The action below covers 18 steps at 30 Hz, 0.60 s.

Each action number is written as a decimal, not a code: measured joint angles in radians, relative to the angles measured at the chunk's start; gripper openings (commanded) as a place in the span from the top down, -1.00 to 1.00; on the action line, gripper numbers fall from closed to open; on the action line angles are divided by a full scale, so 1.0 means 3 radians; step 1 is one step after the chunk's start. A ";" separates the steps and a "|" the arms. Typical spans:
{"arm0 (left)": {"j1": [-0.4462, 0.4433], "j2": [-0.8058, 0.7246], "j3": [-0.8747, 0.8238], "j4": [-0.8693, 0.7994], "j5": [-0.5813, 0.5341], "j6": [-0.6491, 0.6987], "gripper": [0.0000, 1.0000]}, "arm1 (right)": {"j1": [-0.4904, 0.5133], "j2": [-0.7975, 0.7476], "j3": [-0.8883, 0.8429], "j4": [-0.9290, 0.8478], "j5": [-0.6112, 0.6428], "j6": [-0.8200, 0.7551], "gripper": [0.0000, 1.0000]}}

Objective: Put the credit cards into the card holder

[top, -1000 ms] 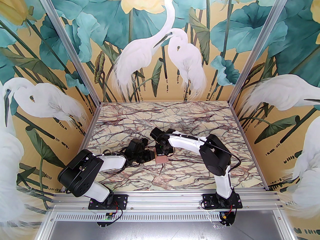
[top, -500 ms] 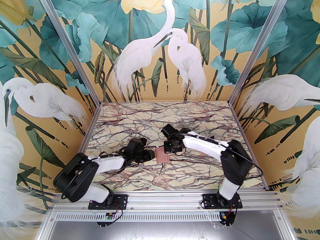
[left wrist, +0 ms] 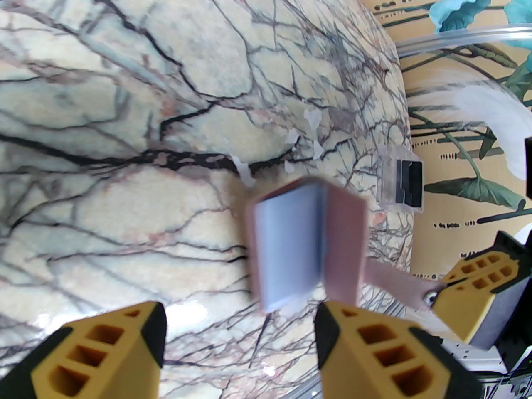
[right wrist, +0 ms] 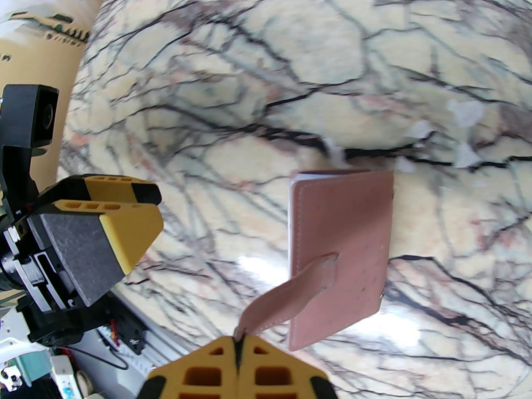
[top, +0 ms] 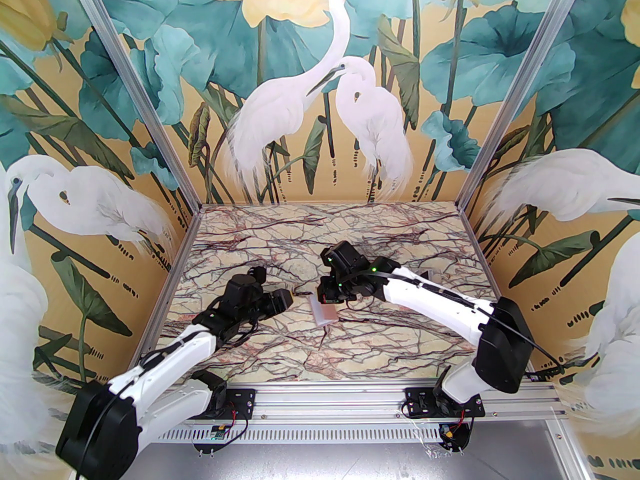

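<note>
The dusty-pink card holder (top: 324, 312) lies on the marble table (top: 350, 358) between the two arms. My right gripper (right wrist: 239, 344) is shut on its closing tab (right wrist: 286, 291) and pulls one cover up. In the left wrist view the card holder (left wrist: 345, 239) stands part open, with a pale grey-blue face (left wrist: 286, 247) inside. Thin pale edges (right wrist: 291, 206) line its open side; I cannot tell whether these are the credit cards. My left gripper (left wrist: 240, 318) is open, just short of the holder, with nothing between its fingers.
A small clear plastic box (left wrist: 401, 181) with a black insert stands near the table's right edge, behind the right arm (top: 425, 298). Small white flecks (left wrist: 311, 119) lie on the marble beyond the holder. Painted walls close in three sides.
My left gripper opened, let go of the holder and drew back to the left. The right arm swung its elbow out to the right and lifted the holder's cover by the tab.
</note>
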<state>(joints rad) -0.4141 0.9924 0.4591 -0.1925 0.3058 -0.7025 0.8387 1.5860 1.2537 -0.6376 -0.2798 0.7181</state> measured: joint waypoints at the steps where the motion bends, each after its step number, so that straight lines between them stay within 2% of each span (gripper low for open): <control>1: 0.0000 -0.0010 -0.0014 -0.0029 0.0000 -0.0001 -0.27 | 0.0000 0.0034 -0.0004 0.0050 -0.0022 0.0017 1.00; 6: 0.0004 -0.0006 -0.0028 -0.0090 0.0061 -0.0013 -0.12 | -0.0001 0.0097 -0.0090 0.0267 -0.0071 0.0098 1.00; 12: 0.0006 0.0076 -0.0028 -0.0042 0.0233 -0.0046 0.34 | -0.0097 0.0092 -0.0327 0.0497 -0.0095 0.0189 1.00; 18: -0.0015 0.0291 -0.0027 0.0186 0.0448 -0.0062 0.60 | -0.0271 0.0066 -0.0652 0.0664 -0.0131 0.0281 1.00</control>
<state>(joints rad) -0.4187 1.0798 0.4511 -0.1368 0.4400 -0.7212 0.7574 1.6058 1.0580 -0.4385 -0.3191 0.8024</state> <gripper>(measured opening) 0.231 0.060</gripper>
